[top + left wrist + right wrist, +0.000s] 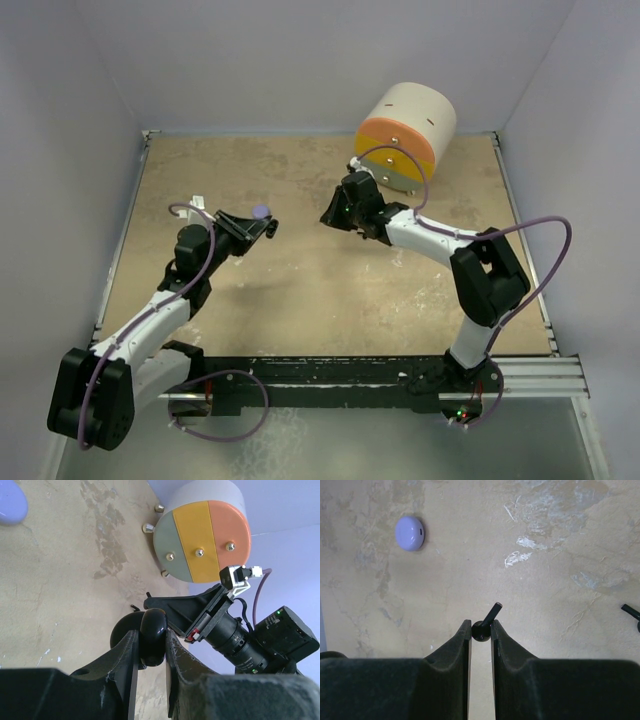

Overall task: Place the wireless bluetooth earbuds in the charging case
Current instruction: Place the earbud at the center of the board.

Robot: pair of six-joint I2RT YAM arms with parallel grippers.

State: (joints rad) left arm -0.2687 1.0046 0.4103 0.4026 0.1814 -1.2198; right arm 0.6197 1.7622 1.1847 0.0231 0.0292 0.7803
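Two black fingers of the left gripper point(151, 632) are filling the bottom of the left wrist view. They are pinching a glossy black rounded case point(153, 622) in a narrow gap. It is probably the charging case, though its opening is hidden from this angle.

In the right wrist view, the right gripper point(480, 624) is squeezing a small black earbud point(489, 617) between fingers drawn almost together. The earbud's round end is sitting between the tips, and its short stem is angling up and to the right over the mottled tan tabletop point(560, 555).

A pale lilac round puck point(410, 532) is lying on the table, well apart from the right gripper. From overhead it is sitting just beside the left gripper's tip. The two grippers are facing each other near the middle of the table, not touching.

A cream cylinder point(202, 540) is lying on its side at the far edge. Its round face is showing grey, yellow and orange strips with small metal knobs.
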